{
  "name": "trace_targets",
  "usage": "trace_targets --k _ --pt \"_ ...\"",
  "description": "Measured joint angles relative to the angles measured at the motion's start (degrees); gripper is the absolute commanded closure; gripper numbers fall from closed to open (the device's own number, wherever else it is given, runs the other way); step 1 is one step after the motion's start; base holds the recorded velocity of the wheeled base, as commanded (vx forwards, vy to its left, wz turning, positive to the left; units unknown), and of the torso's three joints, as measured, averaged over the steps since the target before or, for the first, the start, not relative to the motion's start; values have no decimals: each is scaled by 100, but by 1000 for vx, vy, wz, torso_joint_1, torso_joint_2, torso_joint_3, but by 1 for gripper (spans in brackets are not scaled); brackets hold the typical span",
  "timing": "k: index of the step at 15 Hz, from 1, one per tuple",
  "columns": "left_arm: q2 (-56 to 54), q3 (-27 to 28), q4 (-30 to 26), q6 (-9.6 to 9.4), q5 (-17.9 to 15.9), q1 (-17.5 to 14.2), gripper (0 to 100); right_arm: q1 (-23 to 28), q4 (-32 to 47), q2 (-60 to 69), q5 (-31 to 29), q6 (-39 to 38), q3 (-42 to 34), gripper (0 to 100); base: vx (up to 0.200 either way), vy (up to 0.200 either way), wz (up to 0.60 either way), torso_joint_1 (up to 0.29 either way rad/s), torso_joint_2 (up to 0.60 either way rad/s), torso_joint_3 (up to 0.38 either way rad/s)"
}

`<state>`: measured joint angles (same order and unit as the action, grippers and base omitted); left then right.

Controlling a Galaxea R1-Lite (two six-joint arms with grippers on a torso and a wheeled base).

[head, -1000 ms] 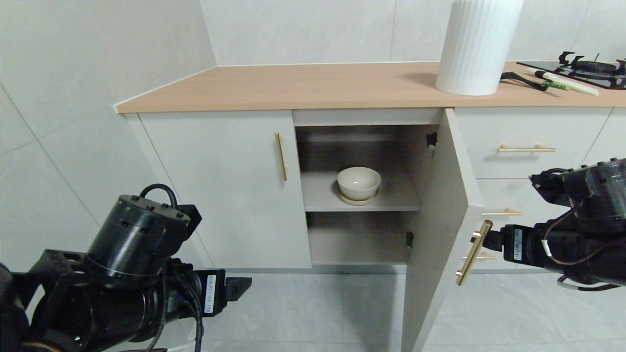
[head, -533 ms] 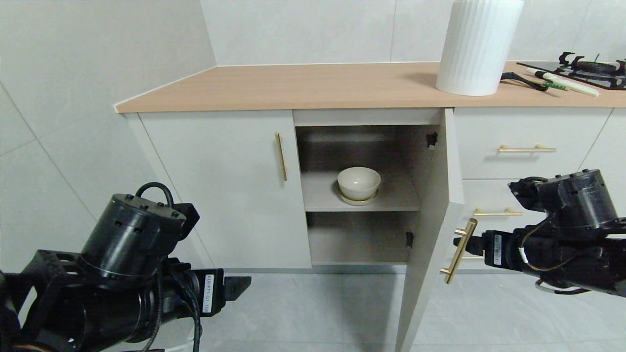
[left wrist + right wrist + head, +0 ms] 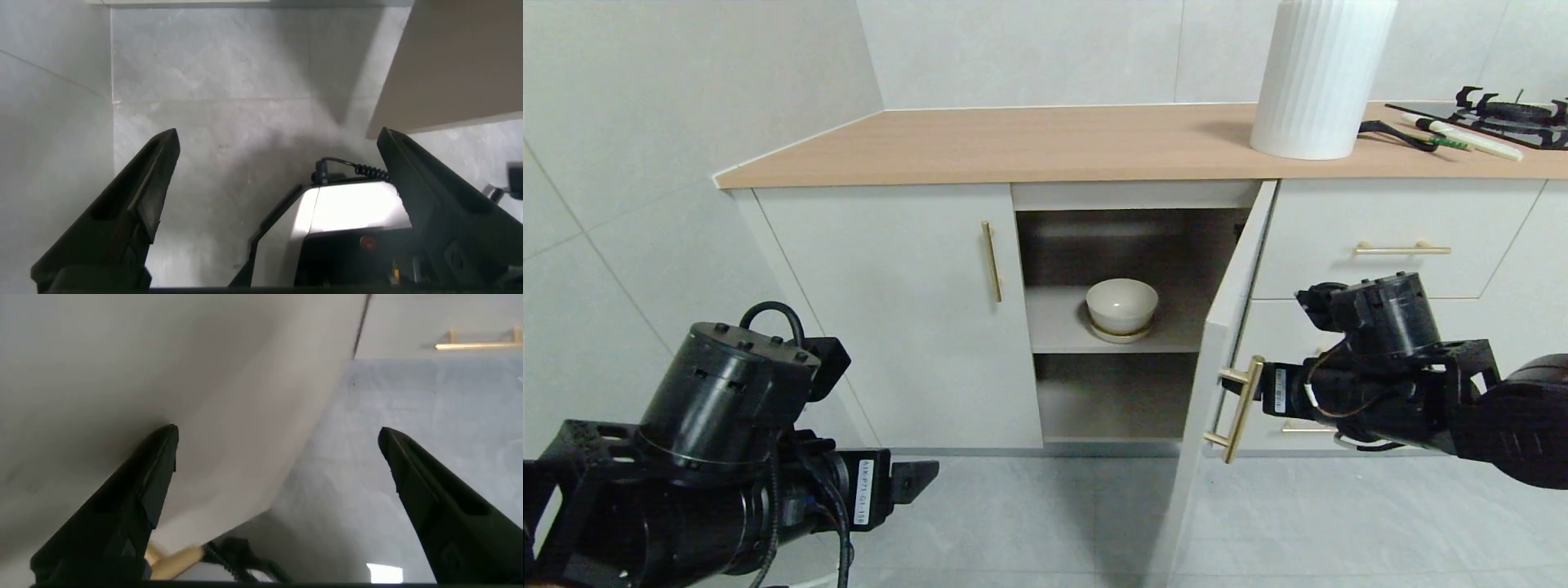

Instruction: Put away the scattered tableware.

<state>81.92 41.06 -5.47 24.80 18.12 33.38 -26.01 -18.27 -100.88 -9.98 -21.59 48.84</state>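
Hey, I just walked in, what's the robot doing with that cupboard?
The right gripper is at the gold handle of the cupboard door, fingers open. The door has swung partway shut over the last second. Inside, a bowl sits on a saucer on the upper shelf. The left gripper hangs low, open and empty.

A cream-white bowl [image 3: 1121, 304] stands upright, mouth up, on a small flat plate [image 3: 1121, 334] of a similar pale colour. Both are on the upper shelf [image 3: 1062, 327], about midway between its side edges and close to its front edge.
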Motion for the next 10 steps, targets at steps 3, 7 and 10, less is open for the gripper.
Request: trace_targets --k 3,7,10 --pt "-4 0 102 -2 -2 0 0 -16 -96 -312 22 -46 210 0 0 0 0 0 0 0" --pt "18 -10 116 -4 -5 2 0 -13 -1107 -753 -17 -296 238 0 0 0 0 0 0 0" --pt "35 -10 116 -4 -2 0 0 -17 -1785 -1237 -128 -562 330 0 0 0 0 0 0 0"
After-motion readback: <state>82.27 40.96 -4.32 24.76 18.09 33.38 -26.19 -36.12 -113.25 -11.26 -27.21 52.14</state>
